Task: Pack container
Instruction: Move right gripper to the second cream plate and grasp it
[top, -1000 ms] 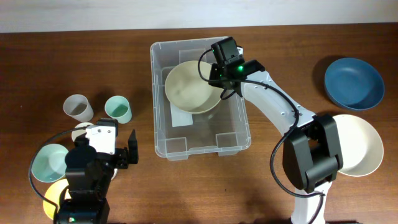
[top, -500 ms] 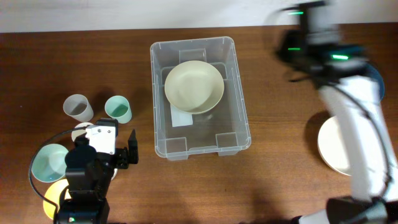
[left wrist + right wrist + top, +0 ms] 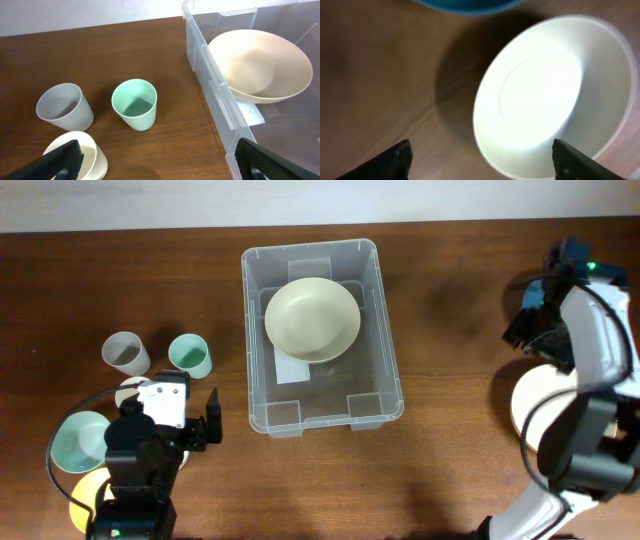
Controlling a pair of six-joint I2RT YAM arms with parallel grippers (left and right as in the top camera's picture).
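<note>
The container (image 3: 372, 372) stands in the middle of the tabletop (image 3: 450, 480), its long side running away from us. A cream bowl (image 3: 312, 318) sits upright inside it, in the far half, partly over the white label (image 3: 292, 368). The near half of the container is bare.

Off to the right, well apart from the container, the right pincer (image 3: 482, 159) hangs with its fingers apart above a white bowl (image 3: 545, 95). A blue bowl (image 3: 470, 3) lies just beyond it. We judge the step in hand to be fetching this white bowl.

To do it well, we should bring one finger inside the rim and the other outside it, on the side away from the blue bowl, so that nothing gets pushed. We then close firmly on the wall, lift straight up, and carry the bowl high over the container's rim. Nesting it into the cream bowl probably saves room. The wrist picture is blurred, so we wait until it is steady before we go down.

The left pincer (image 3: 161, 163) is wide apart and holds nothing. It is near the grey cup (image 3: 65, 107) and the mint cup (image 3: 134, 104).
</note>
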